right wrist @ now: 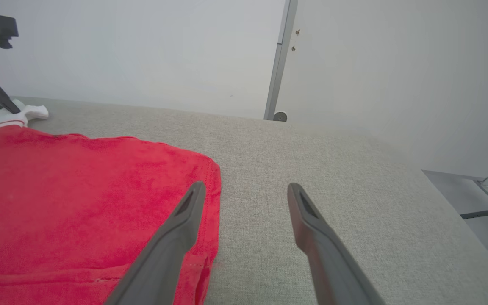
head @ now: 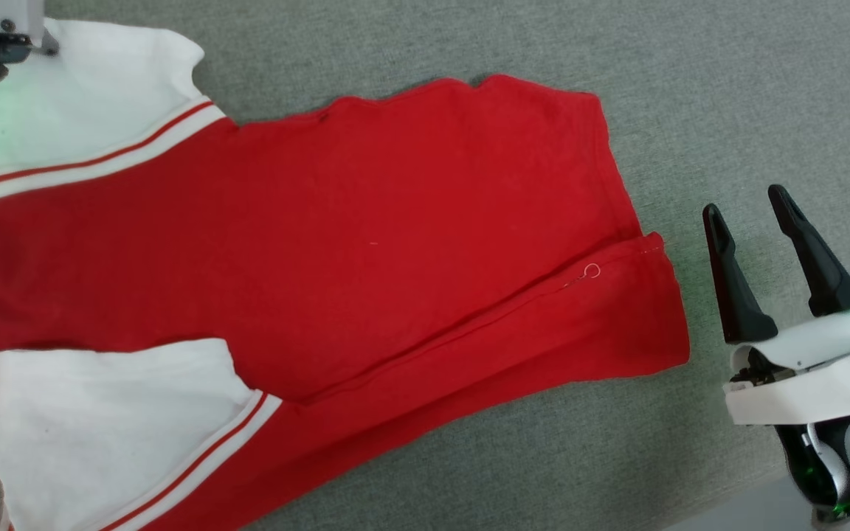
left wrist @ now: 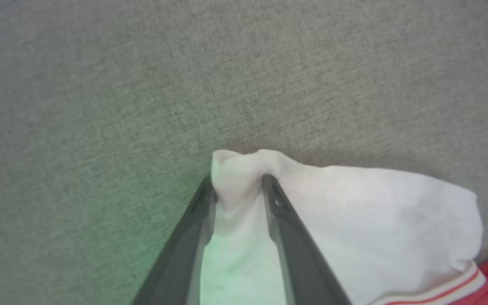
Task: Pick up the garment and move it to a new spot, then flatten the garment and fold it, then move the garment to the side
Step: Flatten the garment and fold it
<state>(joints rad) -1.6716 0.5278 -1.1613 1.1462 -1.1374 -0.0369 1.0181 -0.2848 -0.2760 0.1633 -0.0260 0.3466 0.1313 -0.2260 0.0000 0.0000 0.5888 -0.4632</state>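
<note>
The garment [head: 395,243] lay spread flat on the grey cloth surface [head: 727,88], its red body crossing the head view and its white sleeves at the left; the left gripper [left wrist: 237,184] sat at the far sleeve's [left wrist: 375,220] corner, its fingers [left wrist: 278,203] pinching a bunched white fold between them; the right gripper [head: 746,205] hung just beside the red hem, jaws spread wide, touching nothing.

One large red jersey shirt [head: 366,243] (two white short sleeves [head: 115,420], both stripe-trimmed), one grey fabric-covered bench [head: 690,88], and two dark-fingered grippers: left gripper [left wrist: 237,184], right gripper [head: 746,200].
</note>
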